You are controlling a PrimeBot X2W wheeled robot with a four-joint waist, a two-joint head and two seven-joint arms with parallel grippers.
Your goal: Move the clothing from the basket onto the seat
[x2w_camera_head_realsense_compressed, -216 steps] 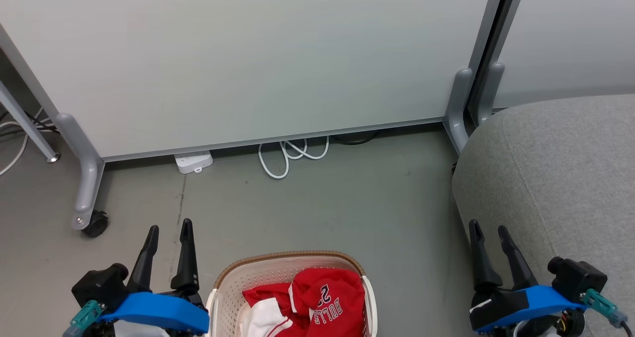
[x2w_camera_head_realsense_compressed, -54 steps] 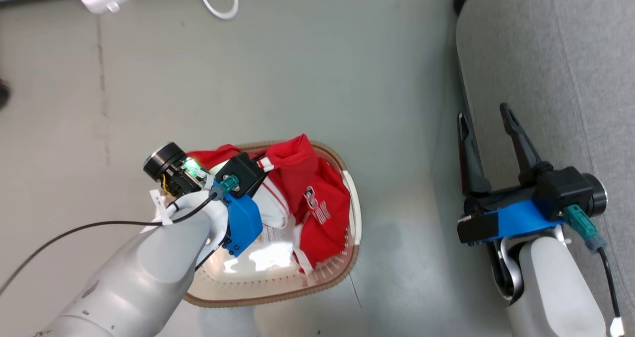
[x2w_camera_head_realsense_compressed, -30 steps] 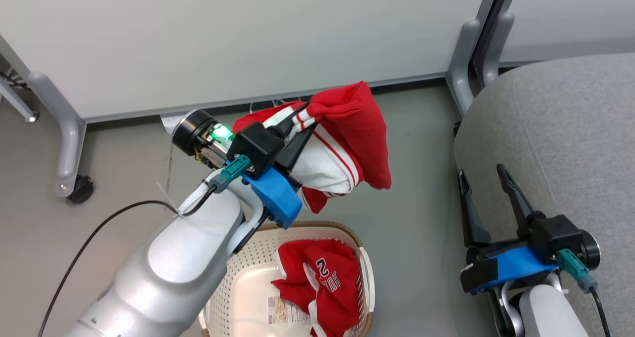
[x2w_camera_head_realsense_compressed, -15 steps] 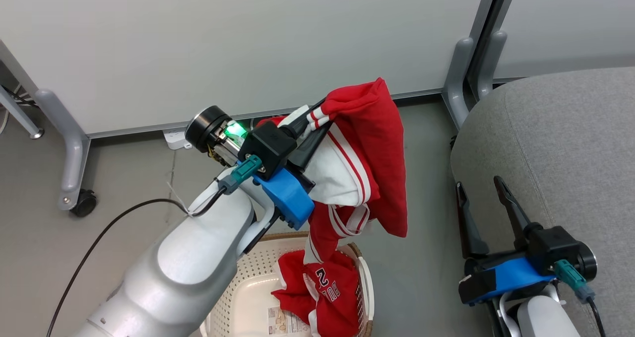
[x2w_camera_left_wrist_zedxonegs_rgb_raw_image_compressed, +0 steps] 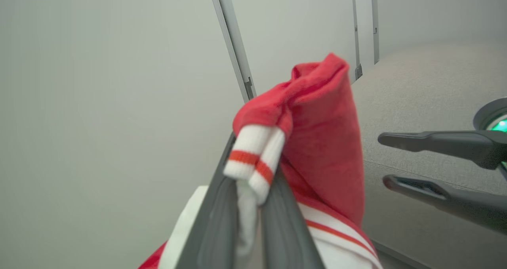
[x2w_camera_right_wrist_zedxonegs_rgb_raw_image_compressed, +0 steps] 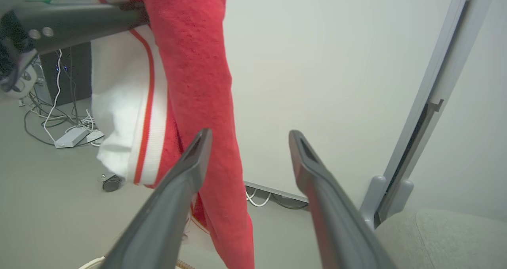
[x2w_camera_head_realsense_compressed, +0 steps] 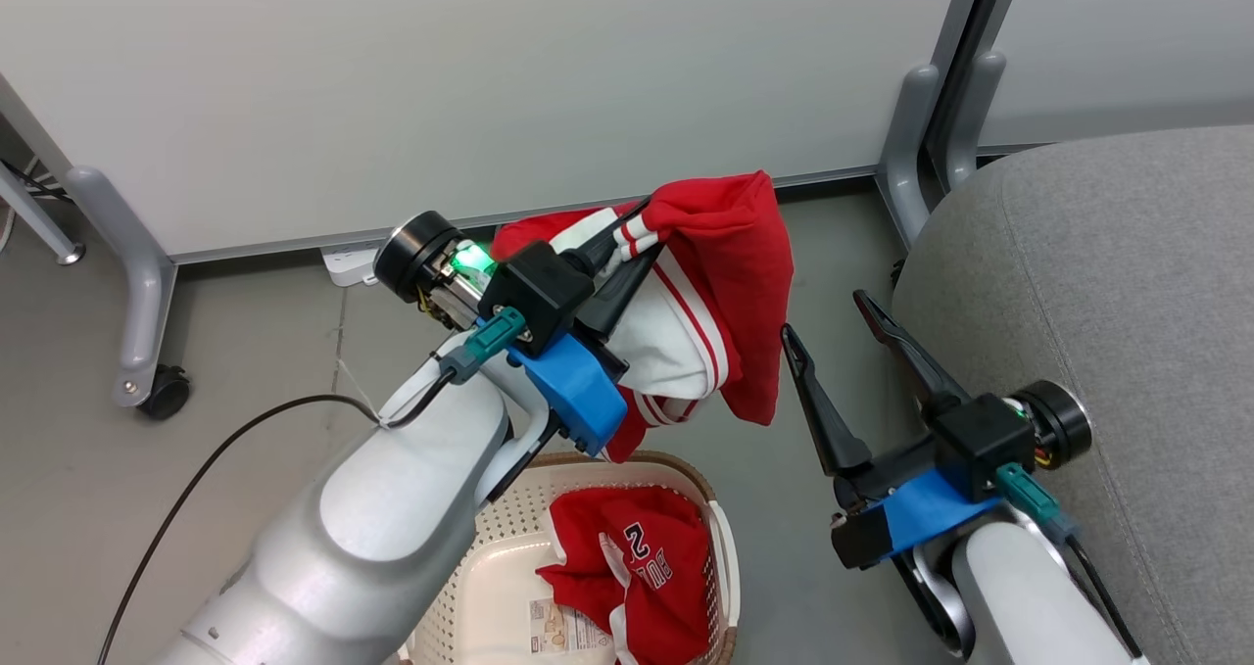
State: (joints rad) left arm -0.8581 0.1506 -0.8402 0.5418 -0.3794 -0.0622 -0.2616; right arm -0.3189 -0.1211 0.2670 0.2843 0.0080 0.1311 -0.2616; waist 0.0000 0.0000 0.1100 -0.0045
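**Head view**
- My left hand (x2w_camera_head_realsense_compressed: 642, 236): raised above the basket, fingers clamped together on the striped white cuff of the held garment (x2w_camera_head_realsense_compressed: 730, 273).
- Held garment: red with white trim. It hangs free from the grip, clear of the basket and apart from the seat.
- My right hand (x2w_camera_head_realsense_compressed: 823, 314): fingers spread apart, gripping nothing. It sits between the held garment and the seat's edge, with one fingertip just beside the garment's lower hem.
- Second garment (x2w_camera_head_realsense_compressed: 637, 567): red, printed "BULLS" and 2, lying crumpled in the right side of the basket (x2w_camera_head_realsense_compressed: 470, 587).
- Paper label (x2w_camera_head_realsense_compressed: 563, 626): flat on the basket's bottom, beside the second garment.
- Seat (x2w_camera_head_realsense_compressed: 1127, 283): grey fabric, on my right.
- Grey floor (x2w_camera_head_realsense_compressed: 245, 352), pale partition panel (x2w_camera_head_realsense_compressed: 490, 87) and its castor (x2w_camera_head_realsense_compressed: 162, 393).

**Left wrist view**
- My left hand's two fingers (x2w_camera_left_wrist_zedxonegs_rgb_raw_image_compressed: 214, 217) are pressed on the cuff, which shows white with red stripes. Red cloth bunches above and to the right of it.
- My right hand's open fingers (x2w_camera_left_wrist_zedxonegs_rgb_raw_image_compressed: 435, 138) reach in from the right edge, near the cloth but not touching it, with the seat behind them.

**Right wrist view**
- My right hand's fingers (x2w_camera_right_wrist_zedxonegs_rgb_raw_image_compressed: 186, 170) stand wide apart.
- The held garment hangs just beyond the left one. I cannot tell whether they touch.
- A finger of my left hand crosses the upper left corner.
- The seat's corner shows at the lower right.
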